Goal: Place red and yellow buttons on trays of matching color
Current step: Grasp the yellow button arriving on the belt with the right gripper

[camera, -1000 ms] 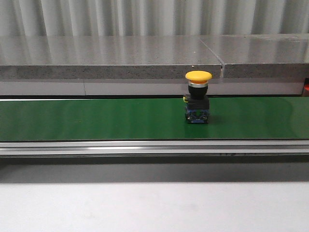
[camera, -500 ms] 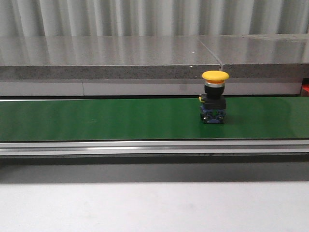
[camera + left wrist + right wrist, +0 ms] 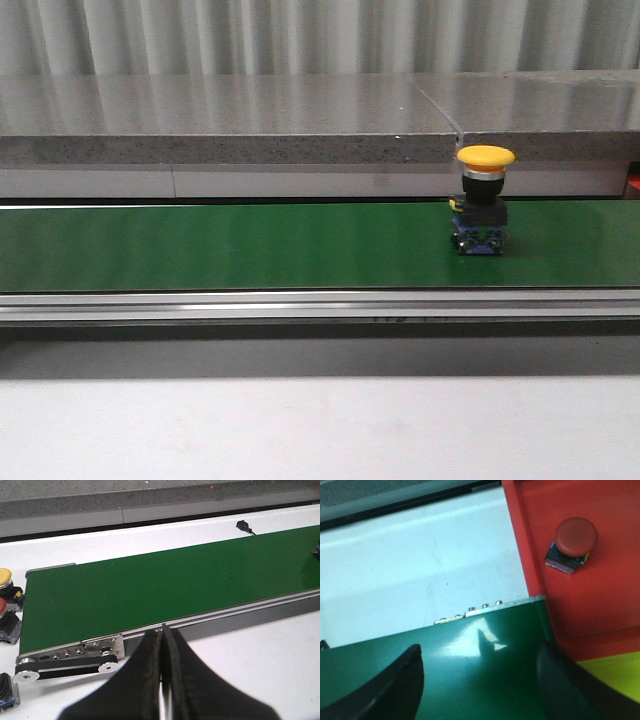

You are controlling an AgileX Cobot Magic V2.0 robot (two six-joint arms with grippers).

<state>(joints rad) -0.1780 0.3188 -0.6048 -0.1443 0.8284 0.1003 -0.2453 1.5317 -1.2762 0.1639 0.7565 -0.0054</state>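
A yellow button (image 3: 484,199) with a black and blue base stands upright on the green conveyor belt (image 3: 250,245), right of centre. No gripper shows in the front view. My left gripper (image 3: 163,631) is shut and empty, above the white table by the belt's near rail. At that belt end lie a yellow button (image 3: 5,578) and a red button (image 3: 4,621). My right gripper (image 3: 479,652) is open and empty over the belt's other end (image 3: 480,680). A red button (image 3: 574,541) sits on the red tray (image 3: 600,595). A corner of the yellow tray (image 3: 617,675) shows.
A grey stone ledge (image 3: 300,120) runs behind the belt. An aluminium rail (image 3: 300,305) edges its front. A small black sensor (image 3: 243,525) sits on the table beyond the belt. Another button base (image 3: 6,694) lies by the belt roller (image 3: 65,660).
The yellow button has ridden the belt to the right, from the middle toward the right end. No arm appears in the front view.
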